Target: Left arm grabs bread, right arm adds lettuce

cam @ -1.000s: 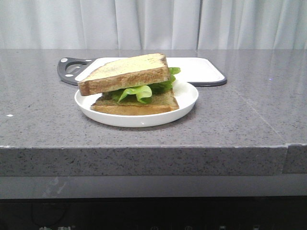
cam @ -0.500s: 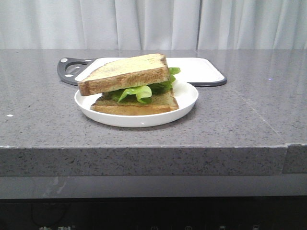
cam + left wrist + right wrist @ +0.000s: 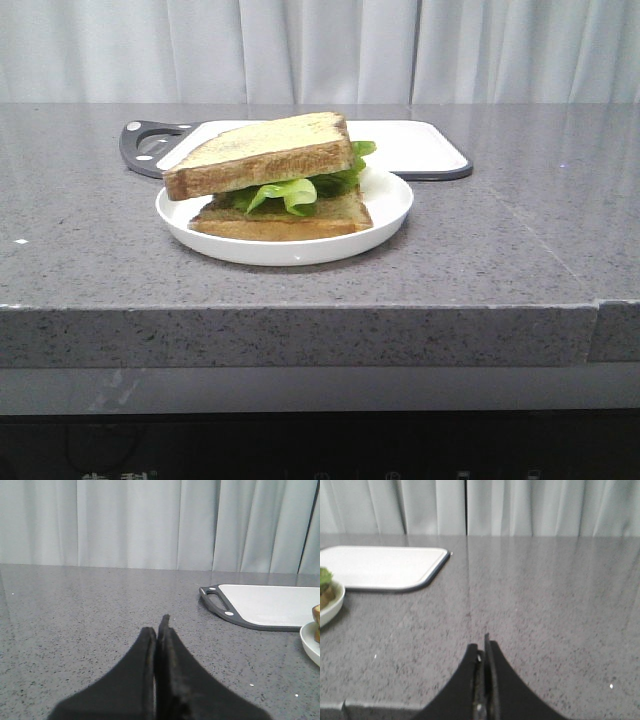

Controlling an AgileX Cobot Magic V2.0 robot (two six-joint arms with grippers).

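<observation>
Nothing has shifted over the last second: the bread [image 3: 262,152] still lies tilted on the lettuce [image 3: 290,190], over a thinner slice on the white plate [image 3: 392,205], so the task looks finished. The left arm [image 3: 159,630], fingers pressed together and empty, sits low over the counter [image 3: 520,250] with the plate off to its right. The right arm [image 3: 485,647], also closed on nothing, has the plate to its left.

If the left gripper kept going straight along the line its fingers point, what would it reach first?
Probably nothing but bare countertop. The left gripper, fingers shut, points across open grey surface toward the curtain. The cutting board and plate lie off to one side, though depth is uncertain.
</observation>
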